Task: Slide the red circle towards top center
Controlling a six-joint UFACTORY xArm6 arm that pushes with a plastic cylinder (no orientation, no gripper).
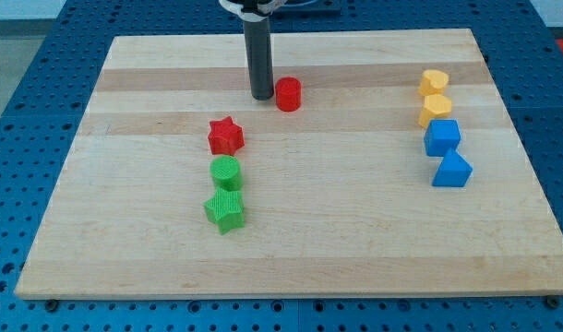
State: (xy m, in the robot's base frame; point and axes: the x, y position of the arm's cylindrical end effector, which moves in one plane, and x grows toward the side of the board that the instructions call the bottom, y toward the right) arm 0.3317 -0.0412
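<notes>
A: How does the red circle (288, 94) look?
B: A small, plain red cylinder standing upright, far on the wooden surface (355, 231), near the middle.
A: Any writing?
B: No lettering can be read on it.
A: The gripper?
B: The arm has none; my tip (262, 96) stands just left of it.

Lab bench: wooden board (291, 249) on blue perforated table (23, 111)

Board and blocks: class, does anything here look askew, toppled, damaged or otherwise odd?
Nothing stands out. All eight blocks sit intact on the wooden board. My tip rests just left of the red circle, seemingly touching; the red star sits apart, lower left.
</notes>
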